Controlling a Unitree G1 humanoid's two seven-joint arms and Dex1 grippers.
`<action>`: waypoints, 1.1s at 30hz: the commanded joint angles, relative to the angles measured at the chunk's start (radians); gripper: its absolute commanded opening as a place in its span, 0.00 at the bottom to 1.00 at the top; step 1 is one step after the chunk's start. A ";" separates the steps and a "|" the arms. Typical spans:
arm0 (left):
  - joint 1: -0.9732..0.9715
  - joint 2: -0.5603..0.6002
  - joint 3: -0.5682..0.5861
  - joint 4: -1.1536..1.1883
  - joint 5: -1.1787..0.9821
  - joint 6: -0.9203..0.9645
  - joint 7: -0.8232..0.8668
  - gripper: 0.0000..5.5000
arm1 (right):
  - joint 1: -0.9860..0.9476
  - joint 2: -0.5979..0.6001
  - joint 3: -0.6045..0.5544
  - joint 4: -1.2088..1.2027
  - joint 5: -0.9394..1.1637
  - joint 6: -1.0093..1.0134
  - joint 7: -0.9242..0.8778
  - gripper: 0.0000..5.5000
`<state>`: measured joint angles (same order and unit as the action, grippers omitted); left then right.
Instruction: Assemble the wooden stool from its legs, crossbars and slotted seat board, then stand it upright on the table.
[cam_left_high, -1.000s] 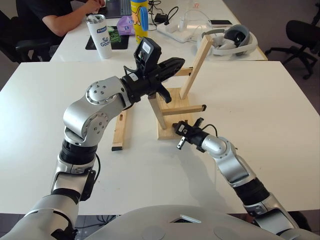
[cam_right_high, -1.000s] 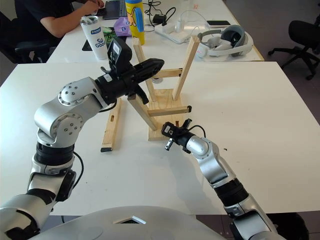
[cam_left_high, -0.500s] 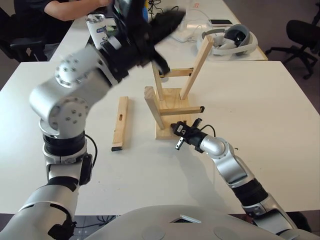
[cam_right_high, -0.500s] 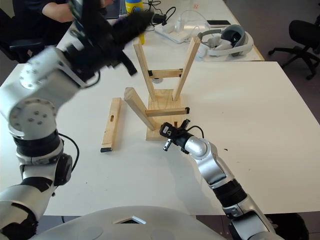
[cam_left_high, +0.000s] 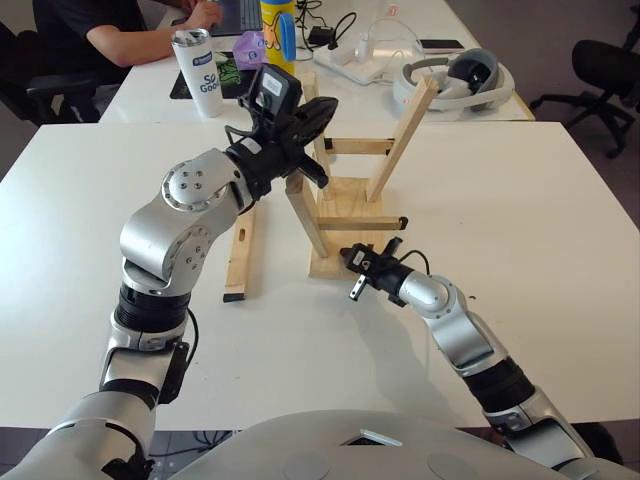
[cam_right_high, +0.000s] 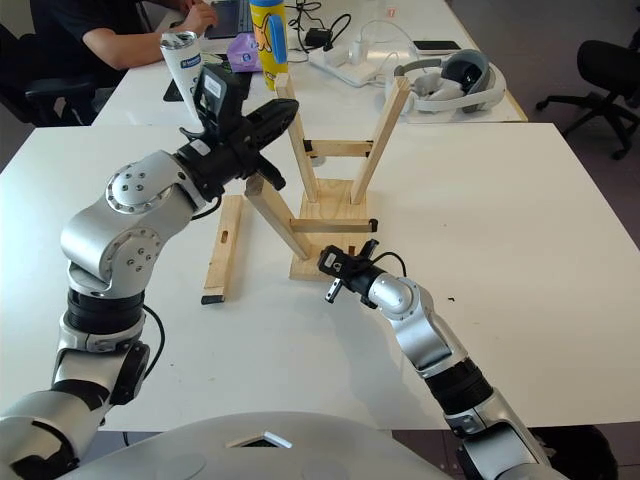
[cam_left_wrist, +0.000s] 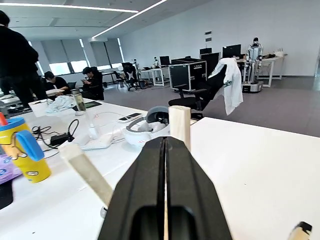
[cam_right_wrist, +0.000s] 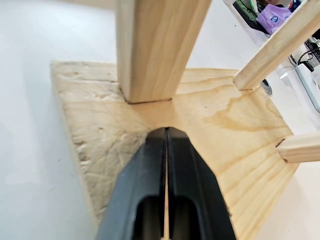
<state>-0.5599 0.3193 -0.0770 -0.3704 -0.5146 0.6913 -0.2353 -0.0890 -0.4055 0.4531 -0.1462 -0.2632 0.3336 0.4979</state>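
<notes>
Table (cam_left_high: 560, 230): left claw (cam_left_high: 328, 104) pressed together, masking stool leg (cam_left_high: 321, 172); right claw (cam_right_wrist: 166, 131) closed, perhaps touching seat (cam_right_wrist: 240, 130).

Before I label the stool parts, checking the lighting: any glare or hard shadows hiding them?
Left eye view: even light, only soft shadows beside the stool and loose leg. Left wrist view: bright ceiling strips, no glare on the left claw. Right wrist view: seat board evenly lit, grain visible.
</notes>
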 joint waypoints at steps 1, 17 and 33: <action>-0.020 0.038 0.209 0.090 0.090 -0.076 0.135 0.00 | 0.116 -0.025 0.084 0.130 -0.013 0.084 0.067 0.00; 0.516 -0.141 0.295 0.071 0.090 0.075 0.224 0.34 | 0.106 -0.016 -0.008 0.136 0.013 -0.137 0.002 0.00; 0.568 -0.146 0.099 -0.068 0.179 0.329 0.287 0.53 | 0.113 -0.002 0.020 0.112 0.007 -0.112 0.028 0.00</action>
<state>-0.0025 0.1552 0.0486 -0.4609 -0.3587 1.0105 0.0618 -0.0437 -0.4056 0.4113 -0.0870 -0.2479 0.1544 0.4662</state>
